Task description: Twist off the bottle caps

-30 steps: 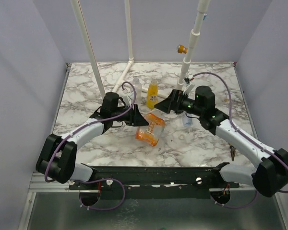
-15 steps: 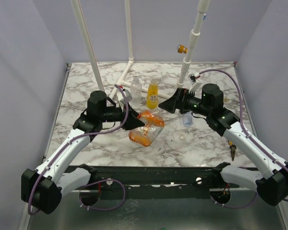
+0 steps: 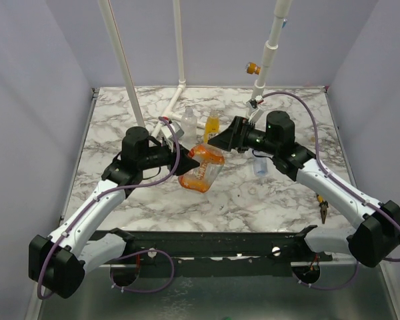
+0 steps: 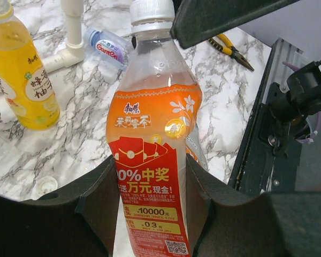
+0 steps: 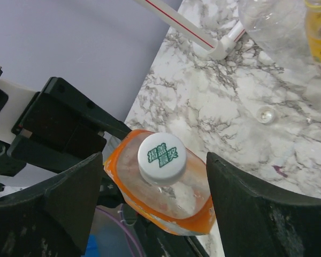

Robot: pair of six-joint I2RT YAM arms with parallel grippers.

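My left gripper (image 3: 190,162) (image 4: 150,187) is shut on the lower body of the squat orange bottle (image 3: 201,170) (image 4: 150,139) and holds it tilted above the marble table. Its white cap (image 4: 151,9) (image 5: 161,157) is on. My right gripper (image 3: 218,141) (image 5: 154,163) is open, with its jaws either side of that cap and not touching it. The slender yellow-orange bottle (image 3: 212,127) (image 4: 21,80) and the small clear bottle (image 3: 189,120) (image 5: 273,21) stand behind. The blue-labelled bottle (image 3: 261,165) (image 4: 107,47) lies on the table. Two loose caps (image 4: 45,184) (image 5: 266,114) lie on the table.
The white pipe frame (image 3: 180,87) with its yellow-orange knob (image 3: 253,67) stands at the back. Pliers (image 3: 322,208) (image 4: 232,51) lie at the right near the front rail (image 3: 220,243). Grey walls close in both sides.
My left gripper has raised the orange bottle and turned its cap end up toward the right arm. My right gripper has risen a little and now straddles the cap.
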